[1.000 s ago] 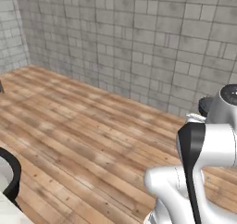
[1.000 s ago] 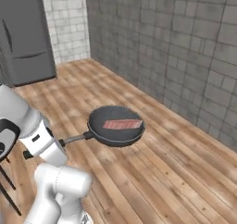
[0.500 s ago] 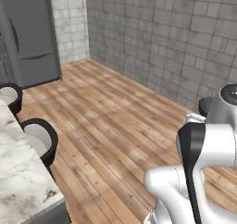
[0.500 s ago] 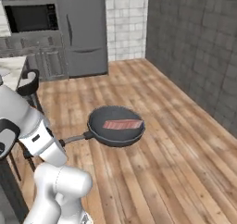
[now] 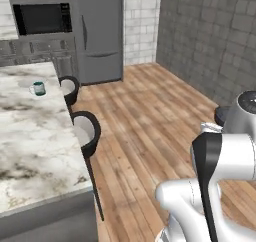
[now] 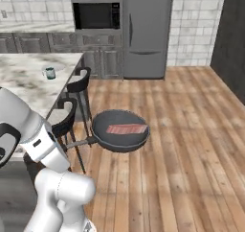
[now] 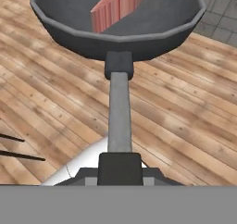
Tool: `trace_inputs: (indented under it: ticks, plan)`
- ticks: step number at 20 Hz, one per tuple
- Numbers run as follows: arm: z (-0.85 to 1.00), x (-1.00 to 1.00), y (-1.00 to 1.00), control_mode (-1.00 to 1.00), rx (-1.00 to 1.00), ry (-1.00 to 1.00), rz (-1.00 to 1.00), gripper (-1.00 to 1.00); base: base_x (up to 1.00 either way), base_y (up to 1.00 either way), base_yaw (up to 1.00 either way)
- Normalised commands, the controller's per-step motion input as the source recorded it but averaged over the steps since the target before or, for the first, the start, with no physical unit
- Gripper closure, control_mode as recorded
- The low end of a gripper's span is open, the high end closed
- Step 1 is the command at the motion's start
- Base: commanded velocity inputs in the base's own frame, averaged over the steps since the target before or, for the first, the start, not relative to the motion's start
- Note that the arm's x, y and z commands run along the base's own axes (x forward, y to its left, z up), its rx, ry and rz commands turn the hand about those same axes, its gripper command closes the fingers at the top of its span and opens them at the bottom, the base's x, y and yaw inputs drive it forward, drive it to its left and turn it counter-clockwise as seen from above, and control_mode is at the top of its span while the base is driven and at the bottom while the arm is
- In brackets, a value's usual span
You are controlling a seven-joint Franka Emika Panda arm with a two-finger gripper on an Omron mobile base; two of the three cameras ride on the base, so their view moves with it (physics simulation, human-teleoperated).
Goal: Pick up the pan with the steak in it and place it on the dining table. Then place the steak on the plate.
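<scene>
The black pan (image 6: 119, 133) hangs level over the wooden floor, in front of the arm. The pinkish-red steak (image 6: 127, 129) lies flat in it; the hand view shows the steak (image 7: 119, 5) in the pan (image 7: 115, 33) just ahead. My gripper (image 7: 119, 165) is shut on the end of the pan's long handle (image 7: 119, 112). The dining table (image 5: 30, 136) with its white marble top stands to the left, and the dining table (image 6: 24, 75) also shows in the right base view. A pale round shape by the teal cup may be the plate (image 5: 24, 84); it is too faint to be sure.
A small teal cup (image 5: 37, 88) stands on the far part of the table. Two dark stools (image 5: 84, 131) (image 5: 68, 86) line the table's right side. A grey fridge (image 6: 146, 29) and a microwave (image 6: 95, 15) stand at the back wall. Open wooden floor (image 6: 191, 130) lies to the right.
The whole picture has swung as the base turned: the stone wall gave way to the table, stools and fridge. The pan and steak keep their place relative to the arm.
</scene>
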Motion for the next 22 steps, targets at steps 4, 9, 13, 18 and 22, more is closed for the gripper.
trace_inputs:
  ticks: [4, 9, 13, 18, 22]
  plan:
    - [0.00, 0.00, 0.00, 1.00, 0.00, 0.00, 0.00, 1.00, -0.06, 0.00, 0.50]
    - [0.00, 0.00, 0.00, 1.00, 0.00, 0.00, 0.00, 1.00, -0.01, -0.07, 0.22]
    - [0.00, 0.00, 0.00, 1.00, 0.00, 0.00, 0.00, 1.00, 0.00, -0.65, 0.00]
    - [0.00, 0.00, 0.00, 1.00, 0.00, 0.00, 0.00, 1.00, 0.00, -1.00, 0.00]
    - [0.00, 0.00, 0.00, 1.00, 0.00, 0.00, 0.00, 1.00, 0.15, -0.77, 0.00]
